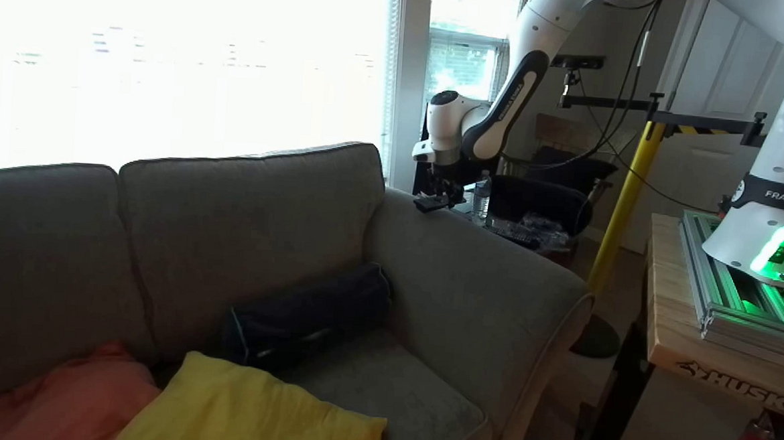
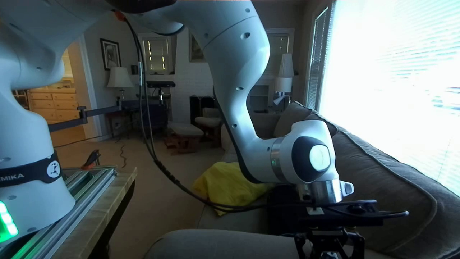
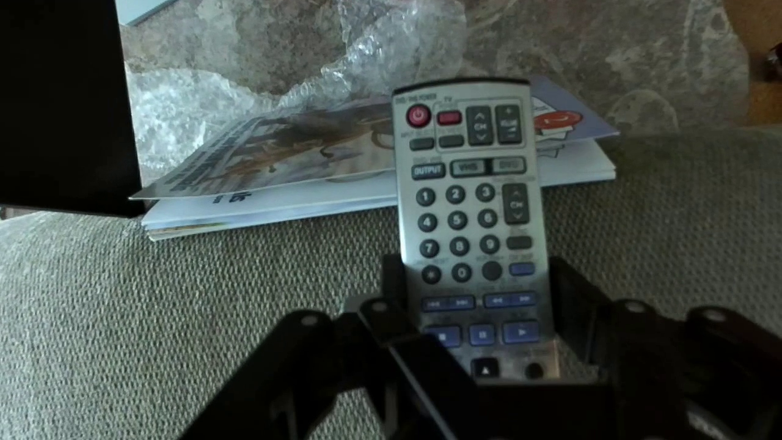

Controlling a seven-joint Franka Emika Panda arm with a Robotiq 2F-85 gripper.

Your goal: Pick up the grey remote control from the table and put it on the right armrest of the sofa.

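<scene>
The grey remote control [image 3: 476, 226] stands between both fingers of my gripper [image 3: 478, 281] in the wrist view, with a finger against each long side. Its button face is towards the camera and its lower end is partly hidden by the gripper. In an exterior view the remote [image 1: 431, 203] is a small dark bar below my gripper [image 1: 446, 188], at the back end of the right armrest [image 1: 477, 265]. I cannot tell whether it touches the cloth. The armrest [image 2: 219, 244] is cut by the lower edge there. The sofa [image 1: 258, 220] is grey-olive.
The dark cluttered table [image 1: 525, 237] stands behind the armrest with a water bottle [image 1: 481, 198] and plastic wrap. Magazines [image 3: 293, 159] lie beside the armrest in the wrist view. A black bolster [image 1: 310, 313] and yellow throw [image 1: 254, 410] lie on the seat.
</scene>
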